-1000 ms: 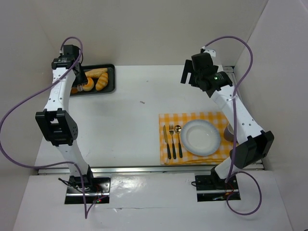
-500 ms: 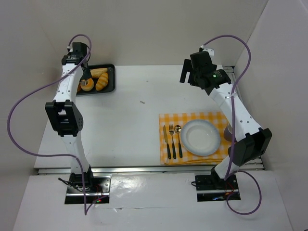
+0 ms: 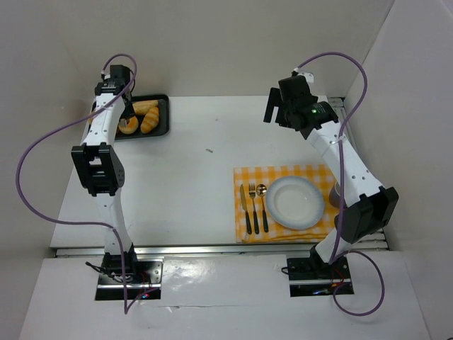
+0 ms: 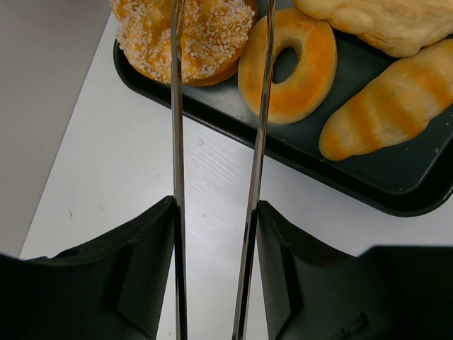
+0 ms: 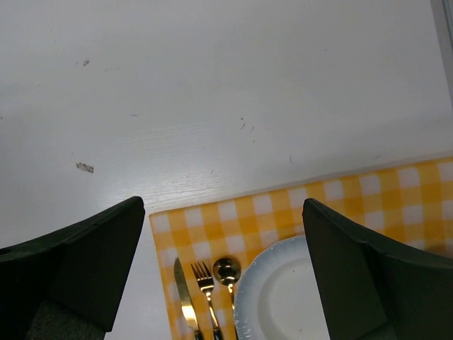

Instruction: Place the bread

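Near side, right of centre: yellow checked placemat on the white table. A white plate sits on it, empty. Knife, fork and spoon lie side by side just left of the plate, all on the mat.

Right gripper hangs above bare table just past the mat's far edge. Its fingers are spread wide with nothing between them. The wrist view looks down on the mat edge, the cutlery tips and the plate rim.

Far left corner: black tray holding all the bread, none of it on the plate.
- Sugared doughnut is at the tray's left end.
- Ring-shaped bun lies touching it.
- Striped roll is right of the ring.
- Long pale loaf lies along the far side.

Left gripper is over the tray's left end, its thin metal fingers apart and pinching nothing. One finger crosses the doughnut and the other crosses the ring bun's left edge. Can't tell if either touches the bread. Fingertips run out of frame.
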### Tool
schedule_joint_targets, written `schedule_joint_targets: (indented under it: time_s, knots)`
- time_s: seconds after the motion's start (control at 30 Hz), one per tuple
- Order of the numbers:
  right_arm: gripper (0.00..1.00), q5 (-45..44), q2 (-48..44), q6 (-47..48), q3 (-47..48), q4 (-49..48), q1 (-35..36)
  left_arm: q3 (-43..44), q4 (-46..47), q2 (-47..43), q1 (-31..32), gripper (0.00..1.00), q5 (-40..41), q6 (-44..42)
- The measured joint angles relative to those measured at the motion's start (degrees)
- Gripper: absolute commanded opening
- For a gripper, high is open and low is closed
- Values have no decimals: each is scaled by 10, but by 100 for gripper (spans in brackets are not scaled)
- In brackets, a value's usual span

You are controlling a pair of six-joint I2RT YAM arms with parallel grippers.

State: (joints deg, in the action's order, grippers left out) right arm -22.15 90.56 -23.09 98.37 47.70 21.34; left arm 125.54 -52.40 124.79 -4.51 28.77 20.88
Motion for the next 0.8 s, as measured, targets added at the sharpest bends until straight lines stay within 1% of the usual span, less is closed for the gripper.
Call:
schedule_joint_targets:
  time_s: [0.17,0.23,0.27,0.37,0.4,0.47,0.5,0.6,0.8]
  knots:
    - [100,2,1,0,0,2,0,24,-1,30,-9,59,-9,0]
    - [100,3,1,0,0,2,0,28,0,39,-10,56,-11,-1]
    - [100,3,2,0,0,2,0,28,-1,43,-10,50,-12,-1]
    - [100,3,2,-2,0,3,0,28,-4,46,-12,38,-16,-4]
    - [100,3,2,-3,0,3,0,29,-5,46,-12,28,-16,-6]
    - [100,3,2,-3,0,4,0,33,-6,46,-12,17,-18,-12]
    - [100,4,2,-3,0,4,0,35,-6,46,-12,10,-19,-13]
    - [100,5,2,-4,0,4,0,35,-5,46,-13,0,-21,-13]
    - [100,11,2,-5,0,4,0,35,-8,28,-13,0,-19,-12]
